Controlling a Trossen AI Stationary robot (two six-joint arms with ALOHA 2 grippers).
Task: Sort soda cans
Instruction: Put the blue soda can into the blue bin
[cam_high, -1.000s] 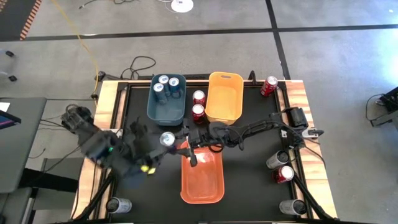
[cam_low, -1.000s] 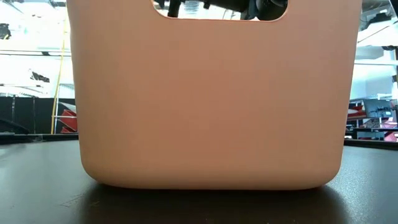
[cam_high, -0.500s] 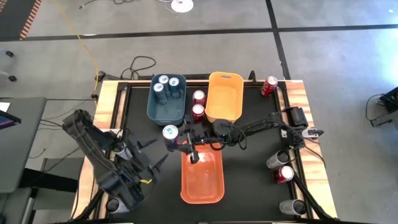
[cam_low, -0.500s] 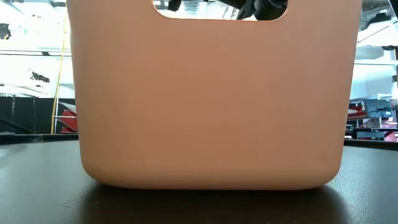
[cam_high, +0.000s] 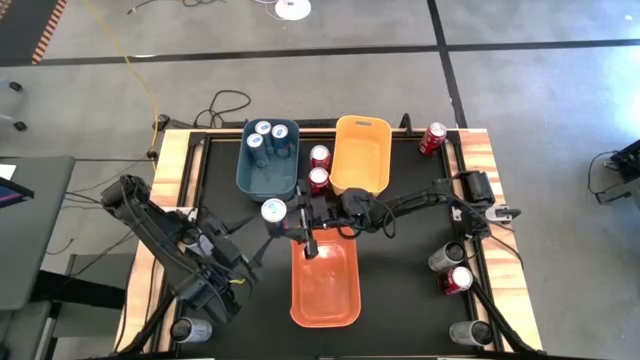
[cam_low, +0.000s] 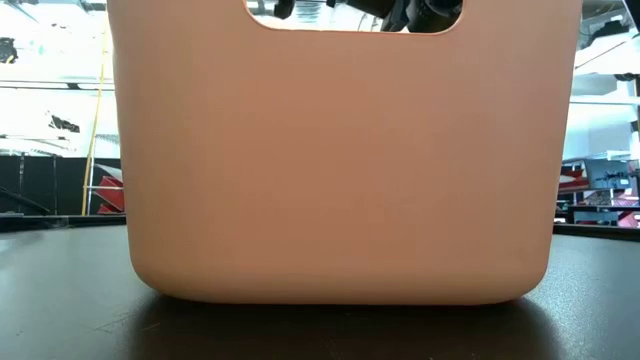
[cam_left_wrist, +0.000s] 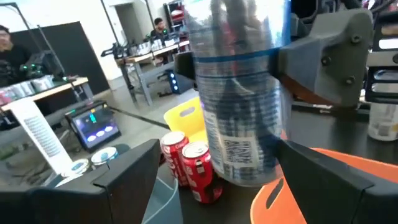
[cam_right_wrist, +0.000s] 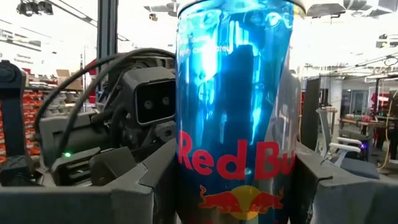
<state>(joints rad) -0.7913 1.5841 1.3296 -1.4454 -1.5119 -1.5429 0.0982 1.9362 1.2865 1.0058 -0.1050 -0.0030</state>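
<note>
A blue soda can hangs upright just past the far left corner of the orange bin, with my right gripper shut on it; the right wrist view shows the can filling the gap between the fingers. My left gripper stands open on the can's near-left side, pointing level at the can without touching it. Three blue cans stand in the blue bin. Two red cans stand on the table between the blue and yellow bins. My right gripper pinches the blue can's side wall between its two fingers, on opposite sides at about mid-height. The fingers come roughly level from the table's right. The can stands upright in the hold, lifted clear of the table.
The yellow bin stands at the far middle. Loose cans lie along the edges: a red one at the far right, several at the near right, a silver one at the near left. The orange bin's wall fills the low view.
My left arm has sunk beside the blue can, while its gripper turned about and stayed open. My right gripper keeps its hold on the can, whose top has shifted slightly toward the far edge.
</note>
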